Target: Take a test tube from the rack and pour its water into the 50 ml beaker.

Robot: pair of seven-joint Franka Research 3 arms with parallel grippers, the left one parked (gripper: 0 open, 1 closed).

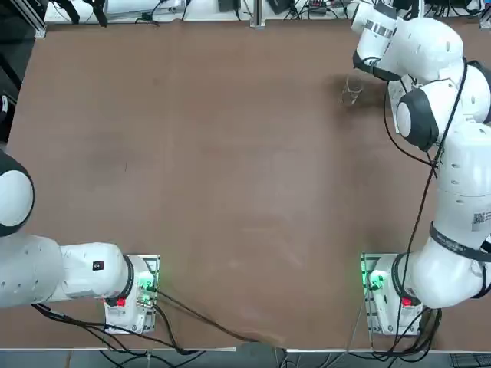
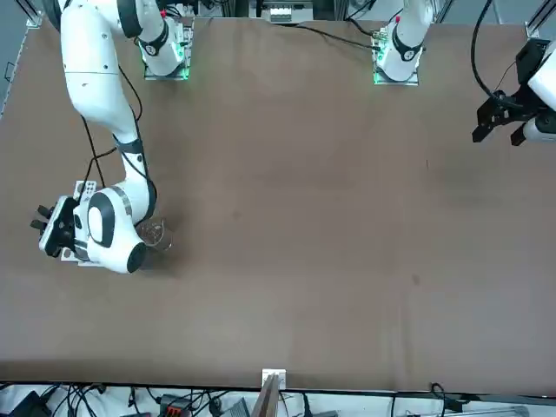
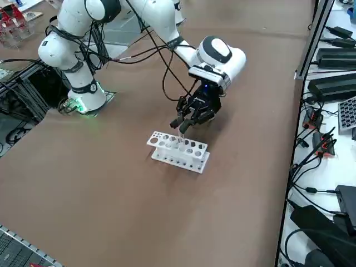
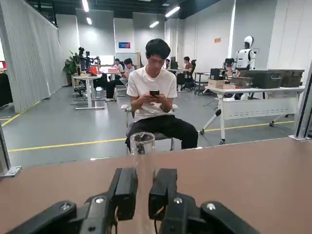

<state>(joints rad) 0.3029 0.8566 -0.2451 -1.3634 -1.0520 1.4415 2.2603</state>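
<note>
In the right side view, just above centre, your right gripper (image 3: 179, 125) is over the rack (image 3: 178, 152). Its fingers are clamped on the tube (image 4: 144, 175); you can't tell if its foot is clear of the holes. The beaker (image 2: 155, 234) sits left of centre in the front view. You're at the insert-and-release step; next, lower it straight into the rack, then let it go.

Seeing the rack (image 3: 176, 161) standing on the table (image 3: 111, 189), with the right gripper (image 3: 179, 125) at its edge and the test tube (image 4: 145, 178) between the fingers (image 4: 126, 192). Finding what's probably the 50 ml beaker (image 1: 351, 93) to the rack's left. Spotting a person (image 4: 155, 92) sitting beyond the table's far edge.
</note>
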